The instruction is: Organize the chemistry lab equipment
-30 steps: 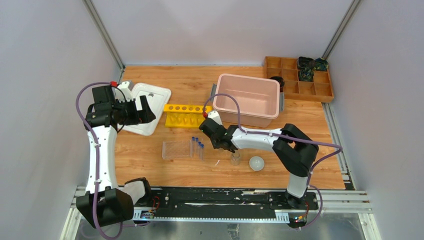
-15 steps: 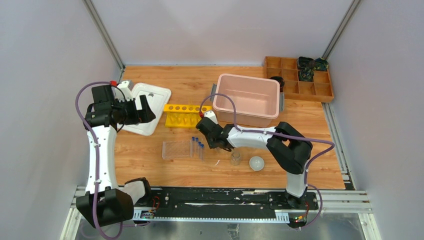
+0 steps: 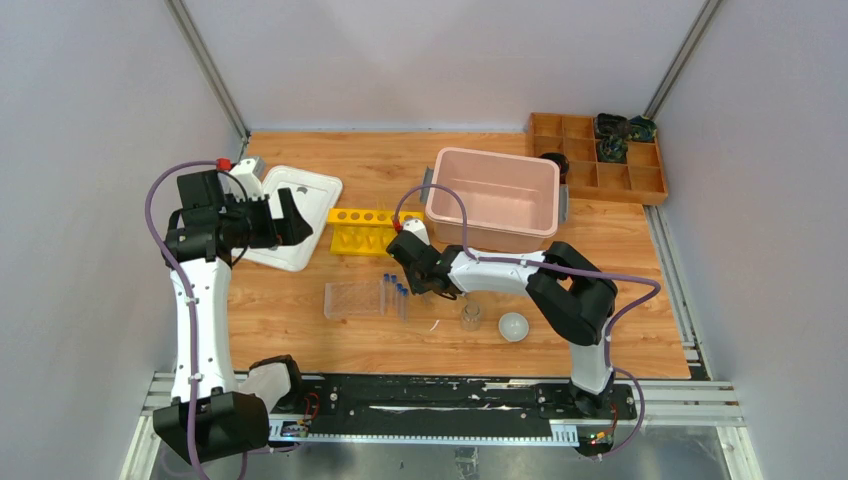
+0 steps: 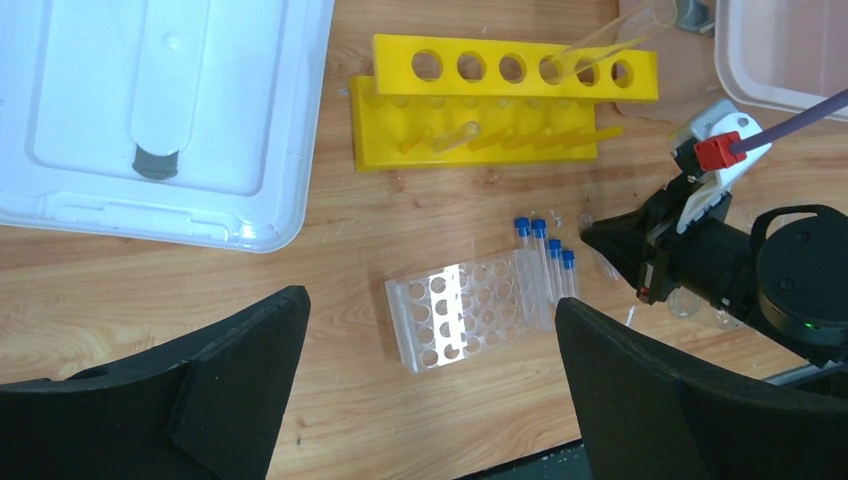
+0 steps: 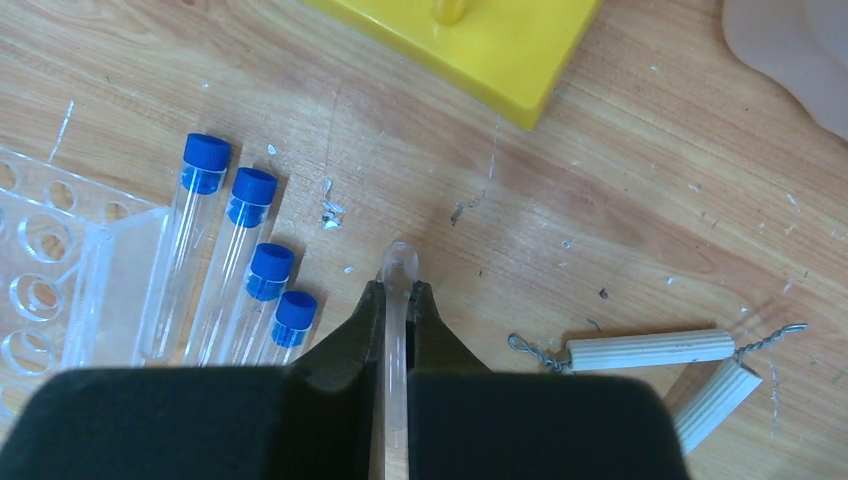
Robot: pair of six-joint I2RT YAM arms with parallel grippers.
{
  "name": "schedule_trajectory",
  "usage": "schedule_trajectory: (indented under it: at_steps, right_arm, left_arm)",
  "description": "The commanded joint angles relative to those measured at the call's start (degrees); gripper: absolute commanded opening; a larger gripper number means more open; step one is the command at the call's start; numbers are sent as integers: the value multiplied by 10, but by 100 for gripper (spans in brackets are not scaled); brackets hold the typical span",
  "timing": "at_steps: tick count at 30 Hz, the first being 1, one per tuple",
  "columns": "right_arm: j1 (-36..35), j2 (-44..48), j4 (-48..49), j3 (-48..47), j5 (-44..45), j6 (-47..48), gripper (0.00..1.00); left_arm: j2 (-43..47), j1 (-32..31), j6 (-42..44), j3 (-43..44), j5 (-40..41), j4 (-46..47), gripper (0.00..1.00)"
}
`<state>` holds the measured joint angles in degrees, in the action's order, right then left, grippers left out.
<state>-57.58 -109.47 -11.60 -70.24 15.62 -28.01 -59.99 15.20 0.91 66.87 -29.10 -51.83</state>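
Observation:
My right gripper (image 5: 398, 292) is shut on a slim clear uncapped glass tube (image 5: 398, 262), whose rounded tip sticks out past the fingertips low over the table. Several blue-capped tubes (image 5: 250, 262) lie just to its left, beside the clear plastic rack (image 5: 40, 262). The white triangle (image 5: 640, 350) lies to the right. From above, the right gripper (image 3: 410, 275) is next to the capped tubes (image 3: 395, 288) and rack (image 3: 352, 298). A glass cup (image 3: 471, 317) and white dish (image 3: 513, 326) sit nearer the front. My left gripper (image 3: 280, 225) is open and empty, high over the white lid.
A yellow tube rack (image 3: 365, 230) with a clear tube lying in it stands behind the clear rack. The white lid (image 3: 300, 190) lies at the back left. The pink tub (image 3: 495, 200) is at the back centre. The wooden tray (image 3: 600, 160) is in the back right corner.
My right gripper has moved left and a little back to the glass tube and just shut on it, nearer the capped tubes and yellow rack. The left arm has barely shifted.

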Motion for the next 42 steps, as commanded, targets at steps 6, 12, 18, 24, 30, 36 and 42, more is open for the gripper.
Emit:
schedule_trajectory:
  at_steps: [6,12,18,24,30,36,42]
  right_arm:
    - [-16,87,-9,3,1,-22,0]
    - [-47,174,40,-33,9,-27,0]
    - [-80,193,147,-72,26,-33,0]
    - [-110,193,257,-78,80,-45,0]
    - [-125,170,283,-110,93,-73,0]
    - [-131,146,295,-137,86,-90,0]
    - [-136,134,307,-145,84,-102,0]
  left_arm:
    - [28,3,38,4,-100,-7,100]
    - [47,1,54,-16,-186,-9,95]
    - [57,-62,57,-21,-223,-18,86]
    - [58,-87,51,-29,-256,-18,78]
    - [53,-87,52,-22,-296,-18,68]
    - [45,-87,50,-20,-300,-19,64]
    - [40,-87,52,-15,-295,-19,43]
